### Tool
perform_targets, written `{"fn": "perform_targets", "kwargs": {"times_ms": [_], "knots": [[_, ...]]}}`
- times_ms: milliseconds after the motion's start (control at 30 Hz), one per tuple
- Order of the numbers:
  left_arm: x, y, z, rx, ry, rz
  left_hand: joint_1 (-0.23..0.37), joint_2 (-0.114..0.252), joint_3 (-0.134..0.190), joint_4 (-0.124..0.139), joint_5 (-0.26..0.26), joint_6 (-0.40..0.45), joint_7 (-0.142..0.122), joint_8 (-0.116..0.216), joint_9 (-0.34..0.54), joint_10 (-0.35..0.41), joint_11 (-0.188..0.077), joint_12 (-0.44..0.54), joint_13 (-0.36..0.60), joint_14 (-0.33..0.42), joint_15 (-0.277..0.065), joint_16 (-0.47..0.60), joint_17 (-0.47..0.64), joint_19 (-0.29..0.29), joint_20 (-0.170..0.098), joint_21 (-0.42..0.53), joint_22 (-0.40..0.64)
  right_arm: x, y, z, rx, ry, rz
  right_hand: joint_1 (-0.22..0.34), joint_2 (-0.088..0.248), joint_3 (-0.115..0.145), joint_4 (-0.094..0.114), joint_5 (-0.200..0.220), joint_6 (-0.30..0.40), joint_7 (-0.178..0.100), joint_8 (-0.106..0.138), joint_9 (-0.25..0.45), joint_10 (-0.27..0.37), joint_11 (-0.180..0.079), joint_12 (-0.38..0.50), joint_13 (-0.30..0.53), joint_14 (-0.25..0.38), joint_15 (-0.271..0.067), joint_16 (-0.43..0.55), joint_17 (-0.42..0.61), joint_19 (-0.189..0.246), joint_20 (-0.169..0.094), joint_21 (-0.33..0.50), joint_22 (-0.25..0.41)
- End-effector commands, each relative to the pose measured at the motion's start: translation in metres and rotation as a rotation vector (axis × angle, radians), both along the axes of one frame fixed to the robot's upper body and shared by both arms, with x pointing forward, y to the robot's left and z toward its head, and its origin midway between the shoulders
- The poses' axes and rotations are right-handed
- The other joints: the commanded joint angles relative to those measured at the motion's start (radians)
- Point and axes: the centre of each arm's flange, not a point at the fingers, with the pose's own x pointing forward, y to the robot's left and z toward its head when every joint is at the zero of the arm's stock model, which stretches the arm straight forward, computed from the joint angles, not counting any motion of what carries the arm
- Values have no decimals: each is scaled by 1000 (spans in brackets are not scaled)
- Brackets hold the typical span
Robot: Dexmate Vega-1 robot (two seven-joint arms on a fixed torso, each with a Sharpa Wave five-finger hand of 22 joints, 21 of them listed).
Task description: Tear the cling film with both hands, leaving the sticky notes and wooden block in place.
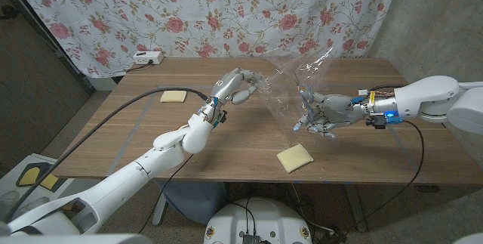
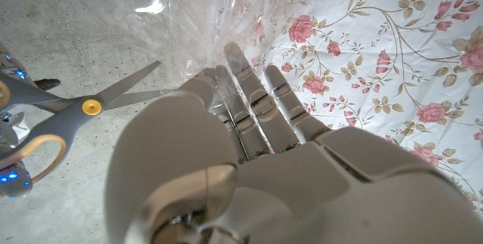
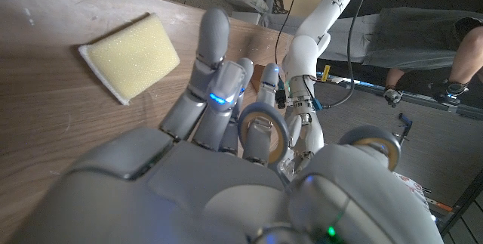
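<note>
While the left hand (image 1: 240,85) is raised above the table (image 1: 226,134) with its fingers (image 2: 253,100) closed on one gathered edge of the cling film (image 1: 290,85), the right hand (image 1: 321,114) at its 3 o'clock has its fingers through the handles of a pair of scissors (image 2: 64,115), blades parted and pointing at the sheet. Stretched clear of the tabletop, the film hangs between the two hands, with bare wood beneath it. Yellow sponge pads lie well apart: one (image 1: 294,157) near the front edge at 6 o'clock of the right hand, another (image 1: 173,96) at 9 o'clock of the left hand.
</note>
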Motion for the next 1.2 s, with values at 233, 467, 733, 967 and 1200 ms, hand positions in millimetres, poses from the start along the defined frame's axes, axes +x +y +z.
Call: {"fn": "perform_targets", "kwargs": {"times_ms": [233, 467, 733, 967, 1200], "knots": [[-6, -12, 17, 142, -59, 11, -3, 1, 8, -2, -3, -2, 2, 3, 7, -2, 3, 8, 10, 1, 1, 2, 7, -8, 1, 8, 0, -1, 10, 6, -108, 19, 10, 23, 4, -18, 9, 6, -131, 119, 3, 3, 158, -135, 8, 4, -36, -64, 0, 3, 11, -61, -7, 2], [-8, -13, 19, 203, -81, 21, -4, 1, 9, -1, -4, -2, 0, 1, 7, -6, 3, 7, 13, 0, 1, 1, 11, -8, 0, 10, 0, -1, 10, 10, -136, 20, 5, 28, 8, -26, 20, 6, -132, 120, 3, 3, 158, -134, 6, -10, -36, -63, -1, 3, 14, -61, -9, 2], [-9, -14, 20, 271, -103, 36, -5, 1, 11, -1, -5, 2, 0, 0, 9, -5, 2, 6, 15, 0, 1, 1, 16, -11, 1, 13, -1, -3, 7, 15, -164, 20, -15, 38, 11, -30, 30, 5, -133, 120, 4, 3, 154, -135, 15, -4, -36, -64, -1, 3, 12, -61, -11, 5], [-11, -15, 18, 289, -122, 31, -6, 0, 12, -1, -5, 1, 1, -2, 10, -6, 3, 4, 15, -1, 1, 0, 19, -11, 0, 15, -1, 2, 9, 13, -176, 43, -13, 45, 12, -32, 39, 4, -134, 121, 4, 2, 154, -136, 14, -14, -37, -63, -1, 3, 15, -61, -13, 3], [-15, -11, 18, 286, -161, 33, -8, 0, 13, 1, -6, 3, 0, -4, 10, -7, 2, 0, 12, -4, 2, -2, 22, -13, -1, 16, -2, 8, 7, 11, -195, 67, -31, 47, 13, -31, 42, 4, -133, 120, 5, 3, 154, -134, 20, -7, -37, -64, -1, 3, 15, -61, -13, 4]]}}
